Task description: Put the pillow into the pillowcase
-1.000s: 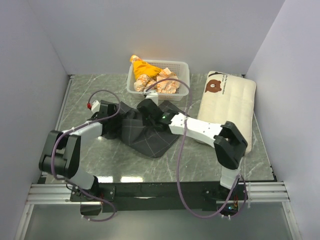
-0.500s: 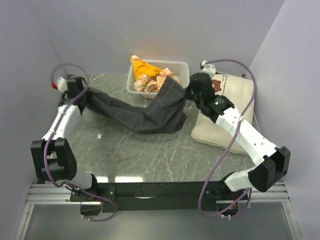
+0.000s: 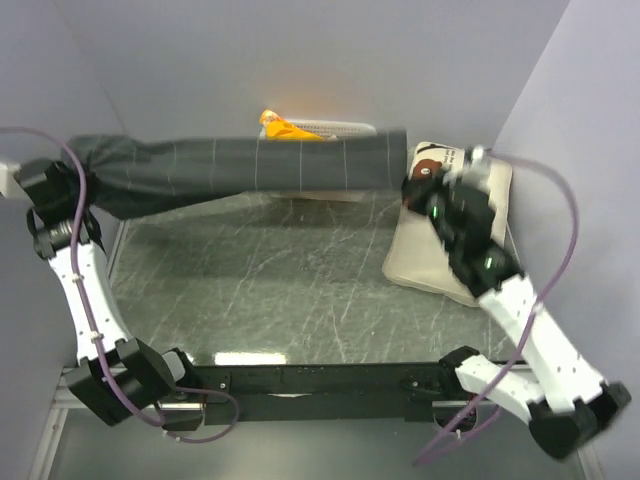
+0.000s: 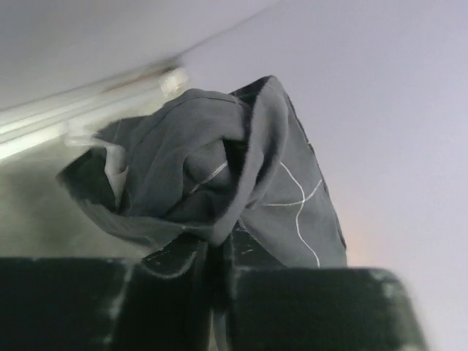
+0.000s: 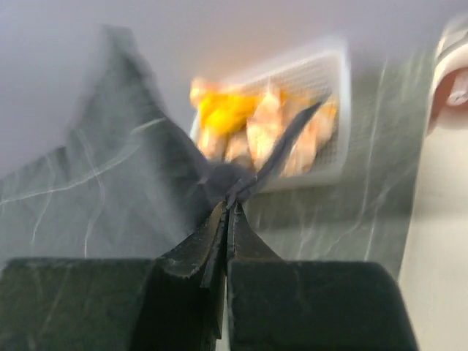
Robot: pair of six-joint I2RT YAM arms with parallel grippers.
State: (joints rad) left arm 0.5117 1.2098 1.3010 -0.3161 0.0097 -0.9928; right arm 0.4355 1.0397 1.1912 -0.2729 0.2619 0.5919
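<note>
Pillowcase [image 3: 250, 165] taut left of the pillow [image 3: 415, 258]; our left hand [image 4: 217, 252] and right hand [image 5: 227, 216] each clamp an end, probably spreading it flat.

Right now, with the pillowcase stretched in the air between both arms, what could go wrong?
The left gripper and right gripper each pinch only a small bunch of the pillowcase; pulled this taut, it may slip free. It hangs across the basket, so lowering it could snag the rim.
</note>
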